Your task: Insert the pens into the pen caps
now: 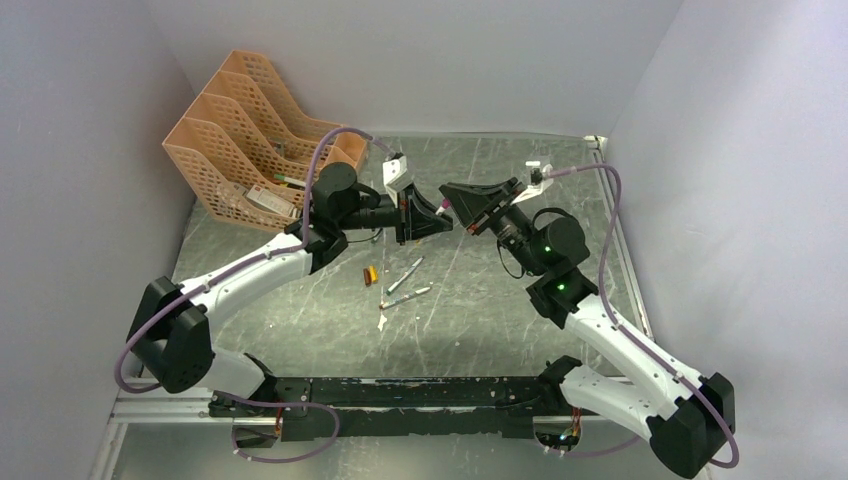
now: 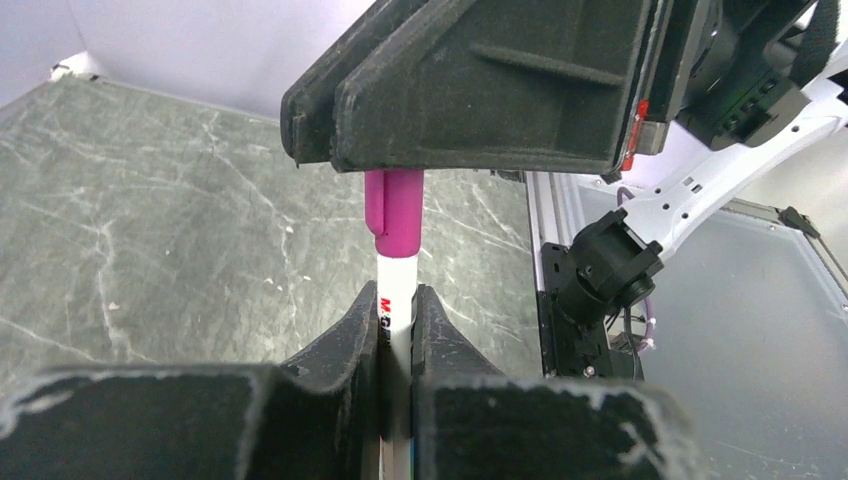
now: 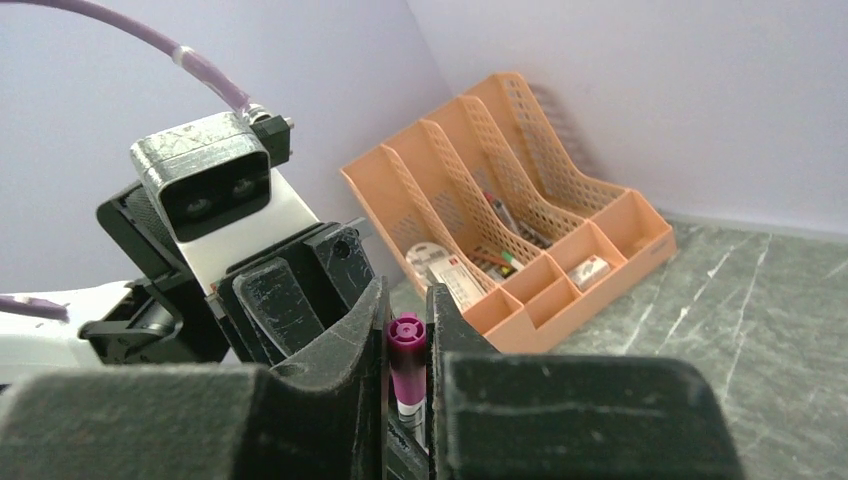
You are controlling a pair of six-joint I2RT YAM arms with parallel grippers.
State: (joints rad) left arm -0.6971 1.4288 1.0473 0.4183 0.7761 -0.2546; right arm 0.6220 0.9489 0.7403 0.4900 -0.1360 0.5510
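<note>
My two grippers nearly meet tip to tip in the air above the middle of the table. My left gripper is shut on a white pen barrel with red print. My right gripper is shut on a magenta-purple pen cap. The cap sits over the end of the barrel and reaches up under the right gripper's fingers. In the top view the left gripper and the right gripper nearly touch. Two more pens lie on the table beside small brown and yellow caps.
An orange mesh desk organiser with small items stands at the back left and also shows in the right wrist view. A tiny white scrap lies near the pens. A metal rail runs along the table's right edge.
</note>
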